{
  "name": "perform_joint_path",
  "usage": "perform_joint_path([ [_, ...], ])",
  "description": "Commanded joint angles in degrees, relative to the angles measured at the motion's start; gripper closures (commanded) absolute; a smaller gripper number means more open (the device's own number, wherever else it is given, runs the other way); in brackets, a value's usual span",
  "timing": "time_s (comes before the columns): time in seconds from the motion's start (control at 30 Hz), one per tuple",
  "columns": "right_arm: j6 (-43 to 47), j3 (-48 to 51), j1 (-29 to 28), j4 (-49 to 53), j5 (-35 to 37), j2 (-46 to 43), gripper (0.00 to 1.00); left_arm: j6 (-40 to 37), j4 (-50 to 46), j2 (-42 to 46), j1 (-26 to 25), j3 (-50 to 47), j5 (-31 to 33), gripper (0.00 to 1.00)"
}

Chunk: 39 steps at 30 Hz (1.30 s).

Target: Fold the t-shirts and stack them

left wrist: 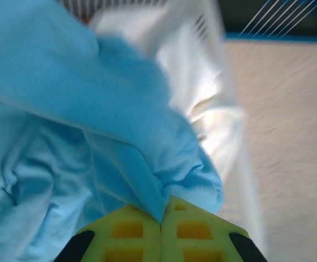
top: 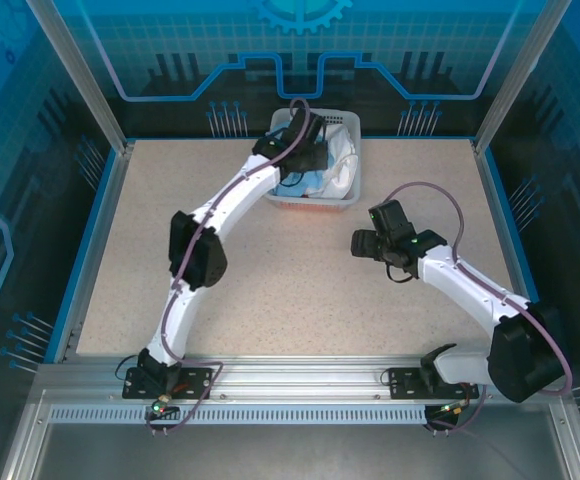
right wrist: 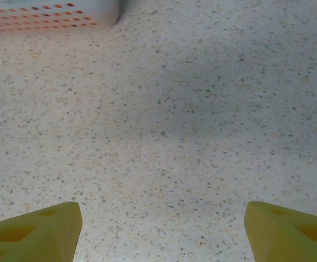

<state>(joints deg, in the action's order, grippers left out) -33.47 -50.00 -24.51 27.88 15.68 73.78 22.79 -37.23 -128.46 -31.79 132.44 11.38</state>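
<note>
Because nothing has been laid out yet, the speckled worktop [top: 270, 290] lies bare in front of the arms, which leaves room for folding. At its far edge stands the white lattice basket [top: 310, 204], and the shirts are bundled inside it. The light blue t-shirt [left wrist: 65, 109] is heaped on the left, the white t-shirt [left wrist: 213, 125] is pressed against the right wall, and orange shows through the lattice in the right wrist view. The left pincer [left wrist: 161, 218] reaches into the basket, its fingers together and clamped on a ridge of the blue cloth, probably to lift it out. The right pincer [right wrist: 161, 229] hovers over open worktop near the basket, fingers wide apart and holding nothing, seemingly ready to take a corner.
</note>
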Motion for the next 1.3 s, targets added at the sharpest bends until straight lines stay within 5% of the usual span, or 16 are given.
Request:
perform_joint_path([
  [0.0, -1.8, 0.01, 1.61, 2.69, -0.09, -0.88, 0.2, -5.62, 10.87, 12.26, -1.21, -3.16, 0.54, 1.0],
  [0.37, -4.9, -8.97, 6.36, 6.34, -5.77, 5.23, 0.18, -13.19, 25.16, 44.29, -1.0, -24.79, 4.74, 1.0],
  [0.83, -3.94, -40.28, 7.9, 14.96, -4.94, 34.74, 0.27, -18.19, 21.87, 70.39, 4.88, -36.08, 19.09, 1.0],
  [1.07, -1.4, -54.02, 8.42, 19.64, -3.81, 48.25, 0.6, -16.5, 17.82, 74.96, 7.12, -49.62, 21.44, 1.0],
  [1.17, -0.09, -55.08, 9.95, 19.96, -2.52, 49.76, 0.85, -12.22, 14.86, 74.9, 10.76, -54.88, 17.03, 1.0],
  [1.27, 1.83, -54.1, 13.17, 20.73, -1.03, 48.68, 1.0, -7.87, 12.97, 74.16, 13.6, -59.69, 13.0, 1.0],
])
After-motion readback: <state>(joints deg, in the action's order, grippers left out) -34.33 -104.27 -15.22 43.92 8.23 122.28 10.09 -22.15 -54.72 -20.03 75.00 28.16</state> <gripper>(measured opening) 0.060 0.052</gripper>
